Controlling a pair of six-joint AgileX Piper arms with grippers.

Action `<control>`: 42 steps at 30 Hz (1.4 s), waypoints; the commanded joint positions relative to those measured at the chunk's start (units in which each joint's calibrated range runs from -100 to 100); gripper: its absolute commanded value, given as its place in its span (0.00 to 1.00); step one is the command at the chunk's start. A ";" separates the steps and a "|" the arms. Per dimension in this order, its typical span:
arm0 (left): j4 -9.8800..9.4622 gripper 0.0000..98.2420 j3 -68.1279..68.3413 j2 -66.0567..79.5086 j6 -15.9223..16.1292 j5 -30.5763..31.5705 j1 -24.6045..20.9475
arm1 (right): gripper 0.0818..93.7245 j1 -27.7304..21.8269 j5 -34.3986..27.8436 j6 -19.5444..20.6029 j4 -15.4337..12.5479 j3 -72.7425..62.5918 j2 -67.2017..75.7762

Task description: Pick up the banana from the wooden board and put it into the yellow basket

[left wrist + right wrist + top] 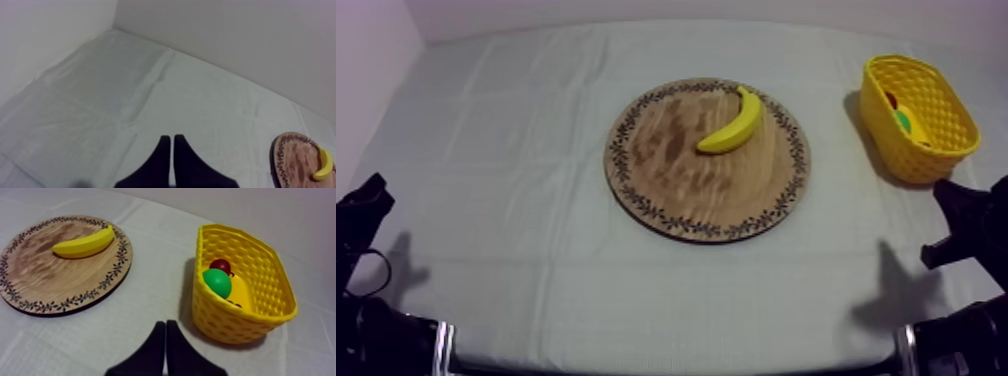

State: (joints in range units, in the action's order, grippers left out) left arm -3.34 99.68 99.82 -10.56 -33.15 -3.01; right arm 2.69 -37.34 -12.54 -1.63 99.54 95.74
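A yellow banana (733, 124) lies on the far right part of the round wooden board (676, 170) with a patterned rim, in the middle of the table. The yellow basket (919, 119) stands at the far right. In the right wrist view the banana (84, 243) rests on the board (45, 283), and the basket (240, 313) holds a green fruit (217, 283) and a small red fruit (220, 266). My left gripper (172, 141) is shut on nothing over bare cloth, left of the board (295, 160). My right gripper (165, 325) is shut on nothing, in front of the basket.
Grey-white cloth covers the whole table, with bare cloth around the board and between board and basket. Both arms rest low, the left arm (361, 215) at the near left and the right arm (971, 220) at the near right. A wall rises behind the table.
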 commanded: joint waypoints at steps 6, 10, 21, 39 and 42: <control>-0.01 0.00 -0.01 0.00 -0.01 0.01 0.01 | 0.00 -0.01 0.00 0.01 -0.01 0.02 0.02; -0.01 0.00 -0.01 0.00 -0.01 0.01 0.01 | 0.00 -0.01 0.00 0.01 -0.01 0.02 0.02; -0.01 0.00 -0.01 0.00 -0.01 0.01 0.01 | 0.00 7.77 0.00 -0.21 -0.01 0.02 0.02; -0.01 0.00 -0.01 0.00 -0.01 0.01 0.01 | 0.01 18.99 -1.57 -0.89 -2.30 -1.41 -0.52; -0.01 0.00 -0.01 0.00 -0.01 0.01 0.01 | 0.01 18.24 -1.51 -1.53 -2.12 -3.28 -3.43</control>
State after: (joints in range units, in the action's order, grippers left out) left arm -3.34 99.68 99.82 -10.56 -33.15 -3.01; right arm 21.27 -39.32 -12.63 -4.01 97.13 93.90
